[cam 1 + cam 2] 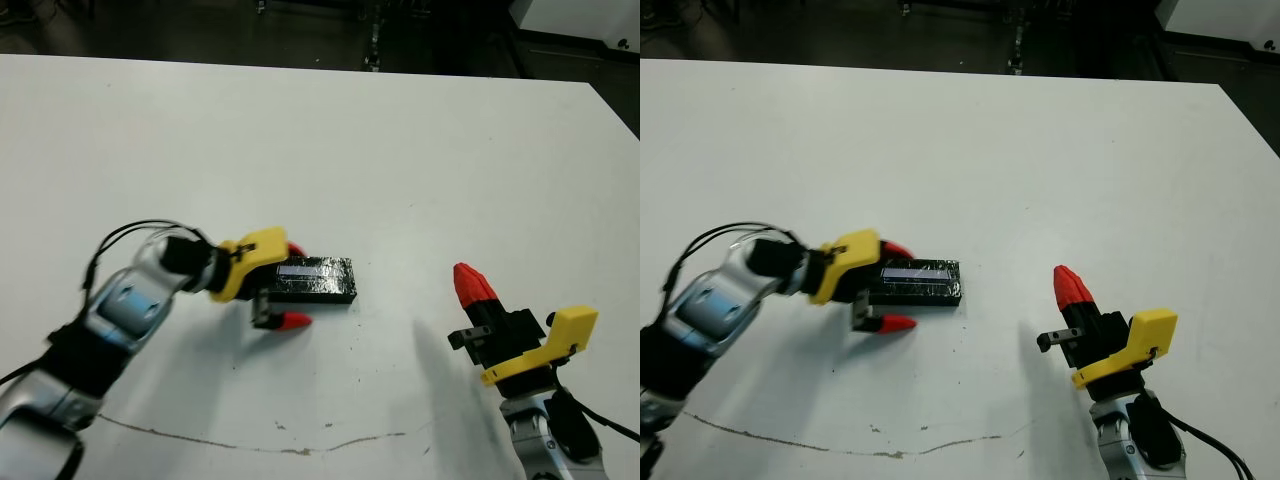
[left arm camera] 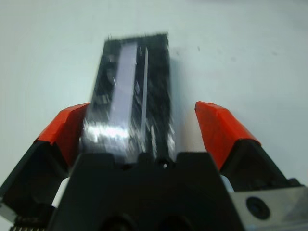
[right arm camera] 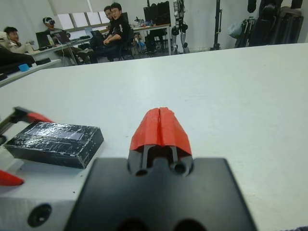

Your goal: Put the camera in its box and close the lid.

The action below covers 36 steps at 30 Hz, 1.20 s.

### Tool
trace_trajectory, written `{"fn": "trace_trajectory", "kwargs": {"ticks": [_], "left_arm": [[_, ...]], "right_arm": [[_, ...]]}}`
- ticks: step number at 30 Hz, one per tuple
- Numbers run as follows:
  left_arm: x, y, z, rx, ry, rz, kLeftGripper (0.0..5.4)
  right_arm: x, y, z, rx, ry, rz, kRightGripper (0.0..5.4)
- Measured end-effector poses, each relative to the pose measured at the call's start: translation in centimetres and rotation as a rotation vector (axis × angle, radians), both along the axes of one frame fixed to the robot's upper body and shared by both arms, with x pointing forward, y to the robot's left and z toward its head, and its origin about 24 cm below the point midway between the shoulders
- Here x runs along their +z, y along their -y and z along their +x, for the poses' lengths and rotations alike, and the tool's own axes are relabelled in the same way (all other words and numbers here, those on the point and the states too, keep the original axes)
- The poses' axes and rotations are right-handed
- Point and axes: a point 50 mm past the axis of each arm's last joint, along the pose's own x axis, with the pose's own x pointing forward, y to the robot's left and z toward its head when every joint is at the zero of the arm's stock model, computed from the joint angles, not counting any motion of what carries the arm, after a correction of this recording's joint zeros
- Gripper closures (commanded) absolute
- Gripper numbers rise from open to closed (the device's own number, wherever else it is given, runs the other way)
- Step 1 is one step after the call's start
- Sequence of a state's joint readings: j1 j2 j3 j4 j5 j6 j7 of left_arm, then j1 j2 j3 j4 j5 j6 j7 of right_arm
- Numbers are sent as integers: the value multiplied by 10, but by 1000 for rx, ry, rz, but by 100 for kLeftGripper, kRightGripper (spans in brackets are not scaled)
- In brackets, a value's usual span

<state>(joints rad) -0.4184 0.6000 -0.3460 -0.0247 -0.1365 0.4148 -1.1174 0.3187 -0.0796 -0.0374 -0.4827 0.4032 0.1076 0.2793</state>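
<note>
Now the lid (image 1: 315,279) lies flat on the white table (image 1: 400,140), left of centre and toward the near side, its pale reflective strip facing up. It appears to sit on top of the box, but the tray is hidden beneath the glossy black slab, so I cannot tell whether it is fully seated. No separate camera is visible; it may be inside, though the views do not show that.

Reaching in from the left, the left gripper (image 1: 291,284) meets the lid's left end. Its fingers are spread wide, released: one red fingertip (image 1: 296,320) lies just near of the lid's near-left corner, and the other peeks out at the far-left corner behind the yellow bracket. In the left wrist view, the lid runs straight out between the two red pads (image 2: 219,130); the one on the strip's side looks to be touching or almost touching the lid's edge, while the other stands clearly apart from it.

Well apart to the right, the right gripper (image 1: 472,284) is above the near part of the table. Its two red tips are pressed together into a single point, clenched on nothing, as the right wrist view (image 3: 160,126) shows plainly. From there the lid sits off to the side, and people sit at desks beyond the table's far edge.
</note>
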Motion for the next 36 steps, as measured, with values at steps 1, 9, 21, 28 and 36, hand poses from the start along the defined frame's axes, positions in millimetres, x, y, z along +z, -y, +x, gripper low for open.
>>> {"fn": "trace_trajectory", "kwargs": {"ticks": [1,9,21,28,36], "left_arm": [[0,-8,-3,23,-23,-4,1],[12,-72,-19,182,-70,43,1],[43,-100,-12,609,270,-27,1],[63,-41,-19,728,464,-515,72],[63,25,-31,641,404,-784,194]], "right_arm": [[0,0,0,0,0,1,540],[0,0,-1,2,-2,2,540],[-1,-2,-1,8,-5,-6,540],[-2,-4,0,11,-11,-7,540],[-3,-4,0,8,-12,-14,540]]}}
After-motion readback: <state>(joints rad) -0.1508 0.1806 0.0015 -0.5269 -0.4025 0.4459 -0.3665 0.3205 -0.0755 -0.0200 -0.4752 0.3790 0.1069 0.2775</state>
